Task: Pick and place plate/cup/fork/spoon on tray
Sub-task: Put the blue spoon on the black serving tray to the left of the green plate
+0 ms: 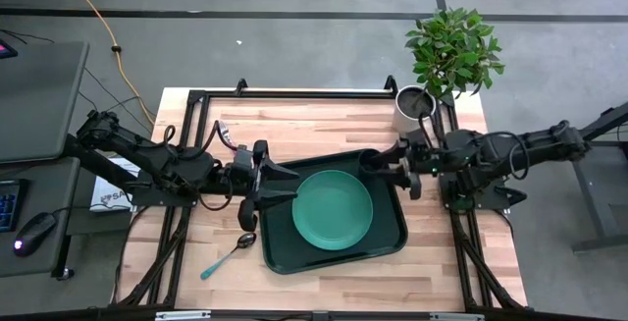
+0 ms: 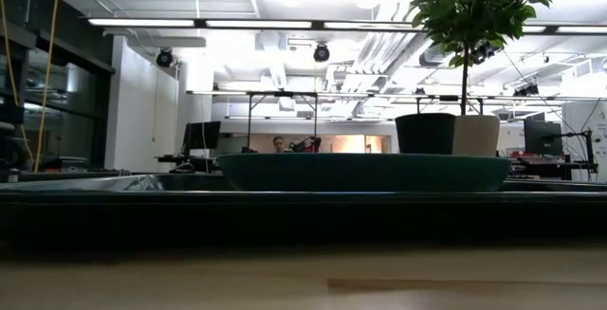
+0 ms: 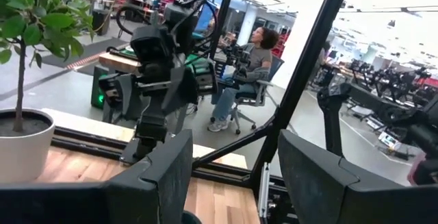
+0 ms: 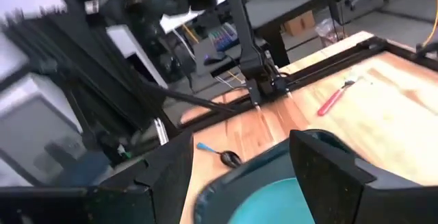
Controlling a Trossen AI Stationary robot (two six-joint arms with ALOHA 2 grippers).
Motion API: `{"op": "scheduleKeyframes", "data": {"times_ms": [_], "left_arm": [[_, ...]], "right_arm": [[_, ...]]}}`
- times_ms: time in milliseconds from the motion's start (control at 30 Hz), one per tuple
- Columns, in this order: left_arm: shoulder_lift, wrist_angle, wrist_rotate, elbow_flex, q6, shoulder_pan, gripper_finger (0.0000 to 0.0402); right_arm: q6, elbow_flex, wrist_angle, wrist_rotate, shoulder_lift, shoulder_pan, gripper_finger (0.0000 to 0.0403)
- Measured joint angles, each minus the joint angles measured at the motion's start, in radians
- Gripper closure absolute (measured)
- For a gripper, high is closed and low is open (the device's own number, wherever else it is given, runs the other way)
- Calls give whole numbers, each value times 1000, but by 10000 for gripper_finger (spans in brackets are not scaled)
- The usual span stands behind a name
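High view, tray: the tray (image 1: 280, 252) lies mid-table, slightly turned, with the plate (image 1: 333, 209) flat inside it.
Done: the plate is placed; the cup (image 1: 372, 162) looks to stand in the tray's far right corner, though the right gripper (image 1: 395, 169) partly covers it, so I cannot be sure it is released.
Left to do: the spoon (image 1: 228, 254) lies on the bare wood just beside the tray's near left corner; the fork (image 4: 334, 99) lies on the wood near the table's far left side, well apart from the tray.
Left gripper: the left gripper (image 1: 280, 186) hovers over the tray's left rim, fingers part open, holding nothing.
Right gripper: at the tray's far right corner, fingers parted in its wrist view, nothing seen between them.
Other container: a white plant pot (image 1: 412, 103) with a leafy plant stands at the table's far right corner, outside the tray.
Progress: roughly half, by my judgement.
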Motion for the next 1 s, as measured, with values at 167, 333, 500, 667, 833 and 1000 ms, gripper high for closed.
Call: {"op": "scheduleKeyframes", "data": {"times_ms": [167,333,500,667,833,1000], "left_arm": [[0,-7,-1,0,-34,0,202],[0,-216,-50,39,-127,0,202],[0,-749,54,129,-457,-19,202],[33,-1142,193,130,-899,-140,202],[154,-1174,267,91,-1177,-302,202],[336,-1160,382,47,-1315,-393,202]], "right_arm": [[-121,5,7,-11,29,-1,171],[-134,6,30,-7,34,-2,171],[-150,6,29,22,34,-2,171],[-149,6,29,73,34,-2,171],[-144,7,27,76,34,-2,171],[-84,7,25,76,34,-2,171]]}}
